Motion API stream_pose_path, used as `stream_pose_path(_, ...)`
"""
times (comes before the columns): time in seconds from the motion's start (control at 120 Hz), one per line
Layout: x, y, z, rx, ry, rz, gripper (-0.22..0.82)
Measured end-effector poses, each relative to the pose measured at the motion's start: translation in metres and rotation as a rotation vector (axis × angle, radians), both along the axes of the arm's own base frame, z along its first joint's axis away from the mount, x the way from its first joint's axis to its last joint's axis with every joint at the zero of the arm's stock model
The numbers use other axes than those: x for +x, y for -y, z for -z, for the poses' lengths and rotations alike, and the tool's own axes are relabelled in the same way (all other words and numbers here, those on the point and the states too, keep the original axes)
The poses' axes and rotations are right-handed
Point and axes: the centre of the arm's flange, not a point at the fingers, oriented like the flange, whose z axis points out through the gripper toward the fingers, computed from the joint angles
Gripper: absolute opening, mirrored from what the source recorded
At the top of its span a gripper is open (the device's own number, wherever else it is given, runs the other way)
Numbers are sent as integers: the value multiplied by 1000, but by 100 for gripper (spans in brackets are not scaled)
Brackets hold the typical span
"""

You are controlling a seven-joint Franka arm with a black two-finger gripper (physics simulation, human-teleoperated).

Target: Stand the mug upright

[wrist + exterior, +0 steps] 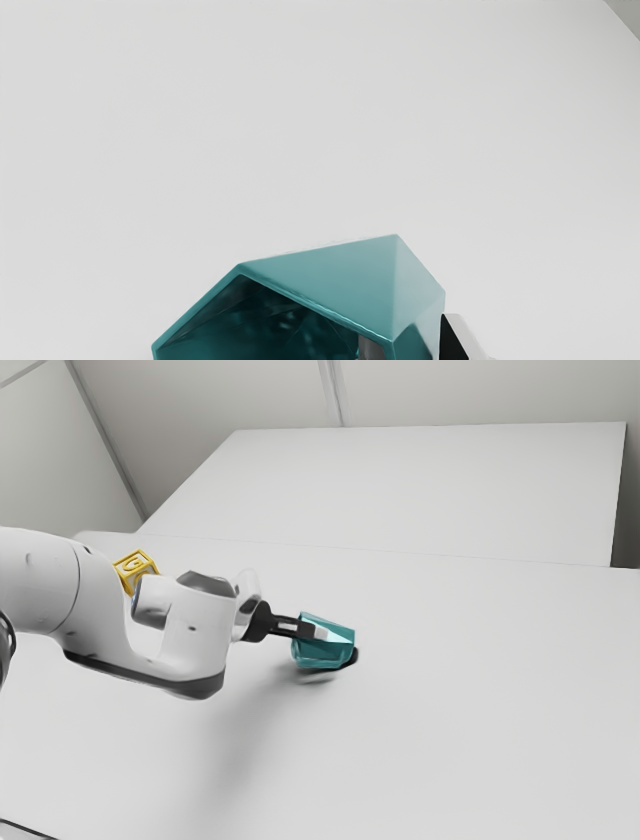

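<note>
Righting the tilted mug [328, 649] seems the step in hand, its wall pinched by the gripper [318, 631]. Next, turn it base-down.

- The exterior view looks from the Franka arm's [190, 645] side, well back and above, aslant down across the white tabletop [450, 700] toward the pale wall [480, 390]
- The wrist view looks from the arm's hand, close up, into the open end of the faceted teal mug [325, 653]
- Both share the mug and part of the tabletop
</note>
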Motion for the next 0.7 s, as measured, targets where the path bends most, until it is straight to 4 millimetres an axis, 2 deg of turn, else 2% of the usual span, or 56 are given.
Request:
stream_pose_path(0.208, 7, -2, -12, 16, 34, -10, -13)
stream_pose_path(0.533, 8, -8, -30, 50, 74, -27, -17)
stream_pose_path(0.608, 13, -9, -40, 72, 98, -4, -17)
stream_pose_path(0.7, 20, -12, -61, 168, 127, 115, -18)
